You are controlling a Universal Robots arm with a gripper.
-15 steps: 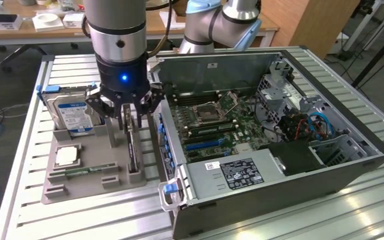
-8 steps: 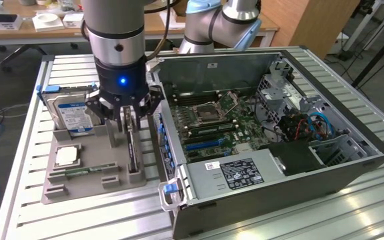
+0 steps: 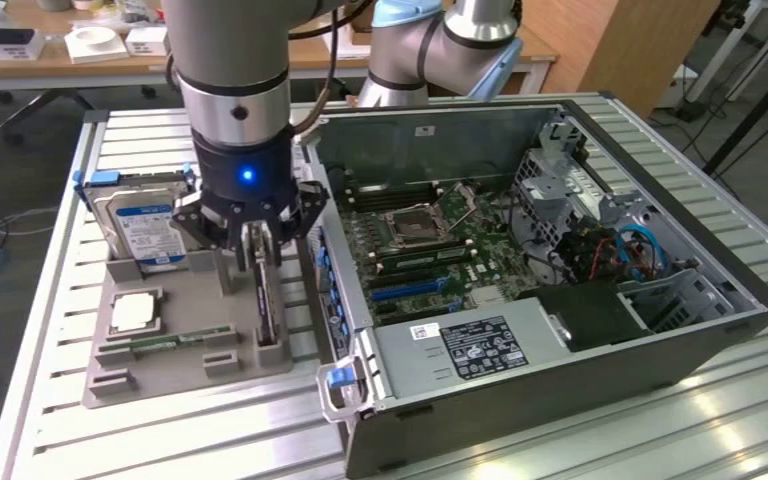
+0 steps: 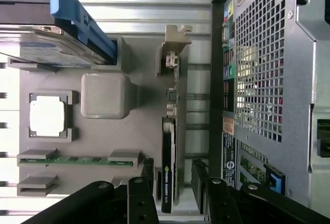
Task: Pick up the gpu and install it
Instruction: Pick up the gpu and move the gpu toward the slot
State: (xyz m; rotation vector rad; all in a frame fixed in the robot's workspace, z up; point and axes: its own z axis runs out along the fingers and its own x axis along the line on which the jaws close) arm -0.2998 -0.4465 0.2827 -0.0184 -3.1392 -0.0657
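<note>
The metal table carries an open computer case at the exterior view's right and a grey tray at the exterior view's left. The arm reaches down over the tray. A hard drive stands in the far end of the tray. The gpu stands on its edge in a slot of the tray, on the side next to the case. The gripper is partly open, with one finger on each side of the gpu, and in the wrist view a small gap shows at both sides. A CPU and a memory stick lie in their own pockets of the tray.
</note>
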